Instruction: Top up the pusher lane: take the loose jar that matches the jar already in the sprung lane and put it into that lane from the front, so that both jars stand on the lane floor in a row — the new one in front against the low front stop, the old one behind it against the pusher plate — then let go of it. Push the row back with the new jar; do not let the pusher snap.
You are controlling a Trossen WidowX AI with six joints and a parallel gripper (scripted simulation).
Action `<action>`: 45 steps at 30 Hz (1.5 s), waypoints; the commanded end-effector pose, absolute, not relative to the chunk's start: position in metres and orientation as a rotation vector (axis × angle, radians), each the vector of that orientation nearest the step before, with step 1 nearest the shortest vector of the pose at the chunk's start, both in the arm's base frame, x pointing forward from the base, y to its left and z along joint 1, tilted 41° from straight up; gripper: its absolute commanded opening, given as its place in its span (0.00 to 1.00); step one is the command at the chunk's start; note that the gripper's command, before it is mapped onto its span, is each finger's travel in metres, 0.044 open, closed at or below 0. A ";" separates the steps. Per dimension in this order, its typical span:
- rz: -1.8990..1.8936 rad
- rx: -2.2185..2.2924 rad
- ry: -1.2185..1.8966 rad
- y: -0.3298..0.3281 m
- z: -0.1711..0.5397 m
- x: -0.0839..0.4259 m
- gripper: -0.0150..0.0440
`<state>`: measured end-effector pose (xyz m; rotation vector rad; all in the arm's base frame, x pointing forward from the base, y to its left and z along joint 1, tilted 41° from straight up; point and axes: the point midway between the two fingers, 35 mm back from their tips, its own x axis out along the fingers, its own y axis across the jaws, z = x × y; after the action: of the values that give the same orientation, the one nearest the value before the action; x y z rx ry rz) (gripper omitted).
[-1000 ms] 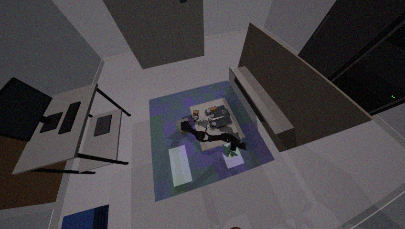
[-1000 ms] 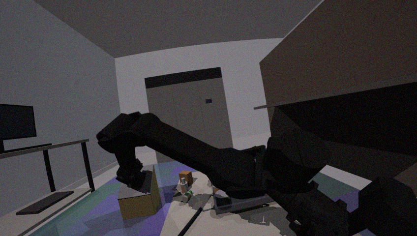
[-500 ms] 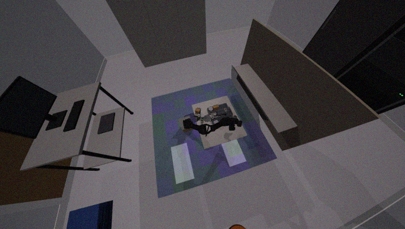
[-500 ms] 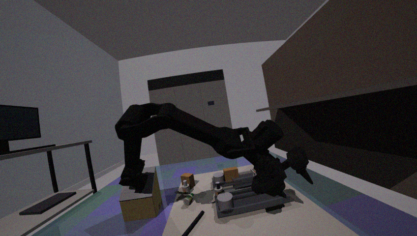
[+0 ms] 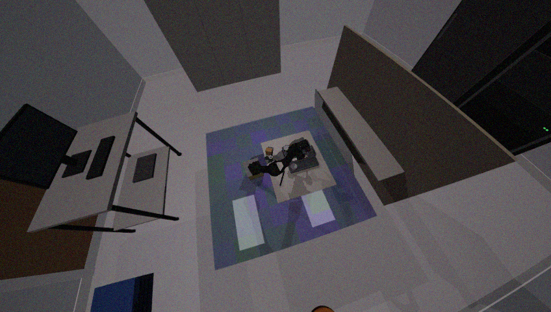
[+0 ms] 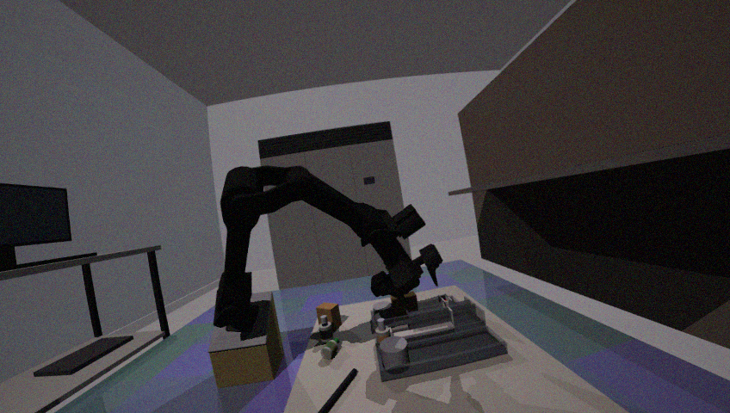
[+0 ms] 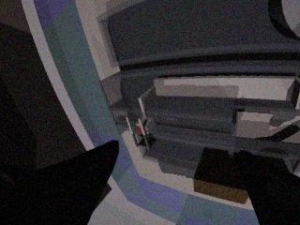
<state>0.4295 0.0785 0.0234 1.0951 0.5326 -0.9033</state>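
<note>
My gripper (image 6: 416, 289) (image 7: 179, 152) is open and empty. It hangs low over the far side of the dark grey rack (image 6: 460, 353) (image 7: 187, 33). A jar (image 6: 380, 333) with a pale cap and an orange-brown lower part stands at the near-left end of the rack's middle lane. A pale pusher bar (image 6: 424, 329) (image 7: 202, 88) runs behind it. Left of the rack, a pale-capped jar (image 6: 324, 331) stands upright in shadow, its band colour unclear. A jar with green on it (image 6: 330, 348) lies on its side in front of that one.
A grey cylinder (image 6: 393, 353) (image 5: 294, 166) stands at the rack's near corner. One orange block (image 6: 328, 313) (image 5: 269, 149) is behind the loose jars. Another orange block (image 6: 408, 303) (image 7: 220, 189) is beyond the rack, close to the gripper. A black rod (image 6: 338, 391) lies toward the front.
</note>
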 end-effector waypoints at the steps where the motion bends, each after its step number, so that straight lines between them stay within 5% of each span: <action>1: -0.964 0.973 0.681 0.106 -0.011 0.370 1.00; 15: -1.147 0.357 0.892 0.103 -0.054 0.171 1.00; 45: -1.149 0.346 0.890 0.069 -0.090 0.176 1.00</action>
<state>0.1755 0.0732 -0.0860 0.3533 0.8889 -1.1510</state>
